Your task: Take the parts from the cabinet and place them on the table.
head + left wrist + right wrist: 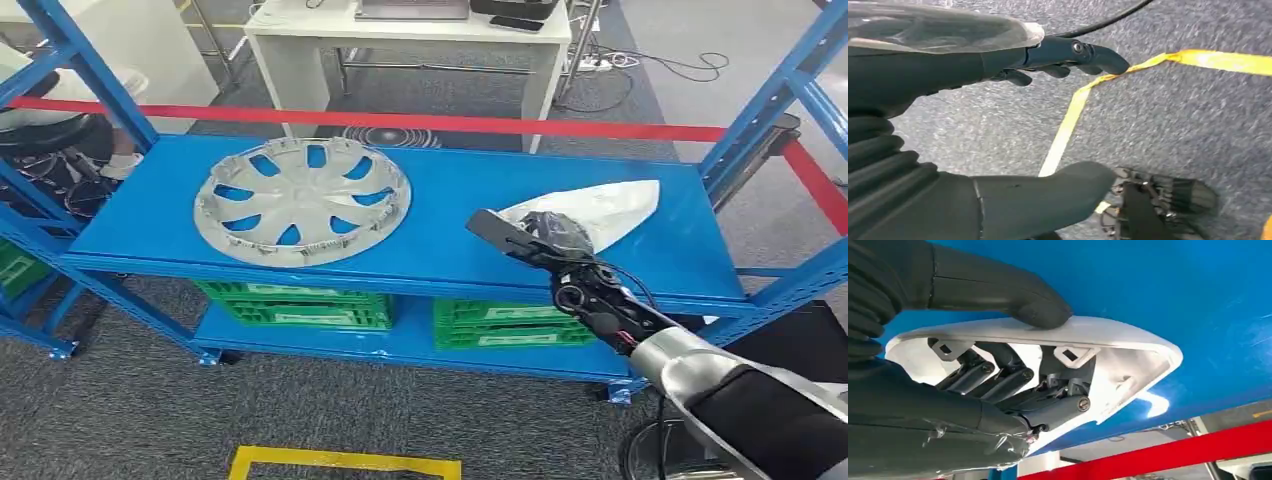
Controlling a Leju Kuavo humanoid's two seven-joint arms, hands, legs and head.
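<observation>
A silver wheel cover [302, 200] lies flat on the left half of the blue cabinet shelf [450, 195]. A white hollow shell part [612, 208] lies on the right half. My right hand [545, 240] reaches onto it from the near side. In the right wrist view, the fingers [1013, 377] sit inside the hollow of the white part [1128, 347] and the thumb [1023, 302] presses on its outer rim, so the hand grips it just over the blue shelf. My left hand [948, 70] hangs over the grey floor, fingers straight and apart, holding nothing.
Green crates [300, 305] [510, 325] fill the lower shelf. Blue uprights [770, 100] frame both ends of the cabinet. A red barrier band [400, 122] runs behind it, with a white table [400, 40] beyond. Yellow floor tape [340, 462] marks the carpet in front.
</observation>
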